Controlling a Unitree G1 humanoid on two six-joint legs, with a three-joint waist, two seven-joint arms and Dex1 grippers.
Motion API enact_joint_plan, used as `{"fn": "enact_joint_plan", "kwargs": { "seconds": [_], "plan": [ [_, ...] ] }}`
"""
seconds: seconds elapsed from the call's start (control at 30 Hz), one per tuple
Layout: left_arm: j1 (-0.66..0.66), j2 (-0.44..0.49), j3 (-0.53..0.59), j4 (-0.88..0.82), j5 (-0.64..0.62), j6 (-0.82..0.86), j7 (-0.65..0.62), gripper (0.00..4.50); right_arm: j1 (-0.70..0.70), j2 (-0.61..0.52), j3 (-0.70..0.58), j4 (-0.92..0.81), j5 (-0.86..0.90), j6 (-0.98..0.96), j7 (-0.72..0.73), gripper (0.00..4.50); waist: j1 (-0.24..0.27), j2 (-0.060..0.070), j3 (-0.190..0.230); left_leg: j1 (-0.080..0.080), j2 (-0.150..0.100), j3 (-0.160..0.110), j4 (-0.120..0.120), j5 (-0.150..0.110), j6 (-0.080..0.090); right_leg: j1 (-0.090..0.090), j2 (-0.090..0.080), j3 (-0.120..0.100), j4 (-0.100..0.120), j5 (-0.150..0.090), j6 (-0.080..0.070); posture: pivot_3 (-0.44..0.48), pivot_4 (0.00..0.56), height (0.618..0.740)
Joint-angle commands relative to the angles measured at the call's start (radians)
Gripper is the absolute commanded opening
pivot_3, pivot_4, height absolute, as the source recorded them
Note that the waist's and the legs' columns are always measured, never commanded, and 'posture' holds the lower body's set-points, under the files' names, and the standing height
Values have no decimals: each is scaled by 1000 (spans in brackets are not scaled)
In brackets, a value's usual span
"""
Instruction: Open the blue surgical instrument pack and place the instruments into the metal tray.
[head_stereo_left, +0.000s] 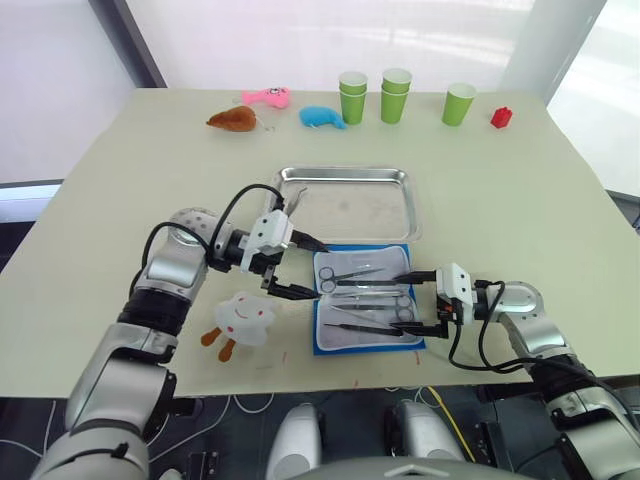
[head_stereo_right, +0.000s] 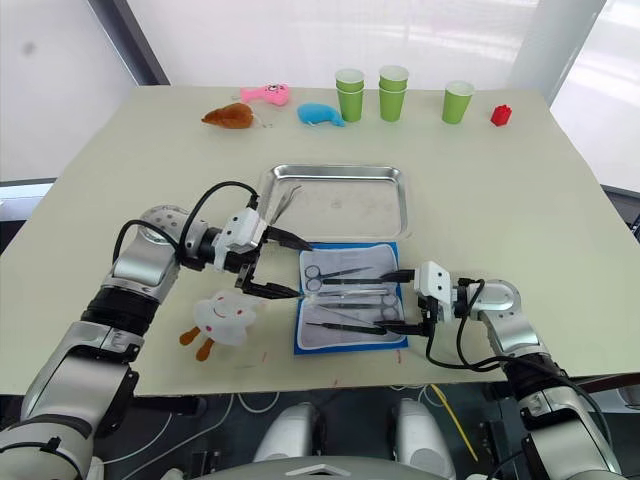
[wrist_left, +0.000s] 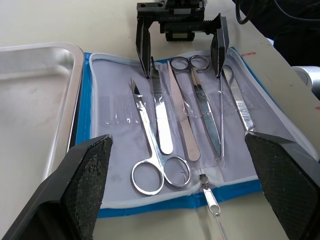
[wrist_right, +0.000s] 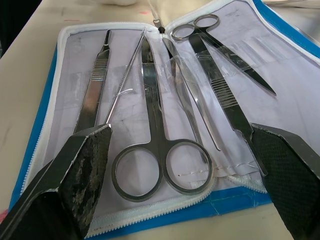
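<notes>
The blue surgical instrument pack (head_stereo_left: 330, 342) lies open and flat near the table's front edge, pale lining up. Several instruments (wrist_left: 159, 112) rest in its pockets: ring-handled scissors (wrist_right: 156, 165), forceps and tweezers. Just behind the pack stands the metal tray (head_stereo_left: 392, 180), with one thin silvery tool (head_stereo_left: 291, 200) at its left end. My left gripper (head_stereo_left: 303, 267) is open at the pack's left edge, its fingers (wrist_left: 86, 185) spread wide over the lining. At the pack's right edge my right gripper (head_stereo_left: 420, 300) is also open, fingers (wrist_right: 75, 175) either side of the handles. Neither holds anything.
A white plush toy (head_stereo_left: 245, 318) lies just left of the pack, under my left forearm. Along the far edge sit a brown toy (head_stereo_left: 233, 119), a pink toy (head_stereo_left: 268, 97), a blue plush (head_stereo_left: 322, 117), green cups (head_stereo_left: 394, 95) and a red block (head_stereo_left: 501, 117).
</notes>
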Motion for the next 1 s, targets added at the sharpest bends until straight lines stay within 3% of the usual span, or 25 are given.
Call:
{"fn": "enact_joint_plan", "kwargs": {
  "seconds": [0.03,0.07,0.13,0.23,1.0],
  "plan": [
    [-10,-26,14,12,28,-9,44,4471,46,8,88,54,-94,34,-8,4500,0,0,0,0,0,0,0,0,0,0,0,0,0,0,0,0,150,740],
    [-11,-32,17,19,35,-8,53,4471,46,9,88,55,-95,34,-10,4500,0,0,0,0,0,0,0,0,0,0,0,0,1,0,0,0,150,740],
    [-6,-48,19,20,41,-2,68,3978,47,12,89,55,-96,34,-12,4500,-1,0,0,1,0,0,0,0,0,0,0,0,2,-1,-1,0,150,740],
    [4,-67,22,28,59,-10,107,2786,46,16,90,57,-98,33,-14,4500,-1,0,0,1,0,0,0,0,0,0,0,0,4,-2,-3,0,150,740],
    [-2,-174,13,169,177,-86,272,2786,45,26,95,56,-102,32,-23,4500,-2,0,0,3,0,-3,0,0,0,-1,1,-1,8,-3,-5,0,150,740]
  ]
}}
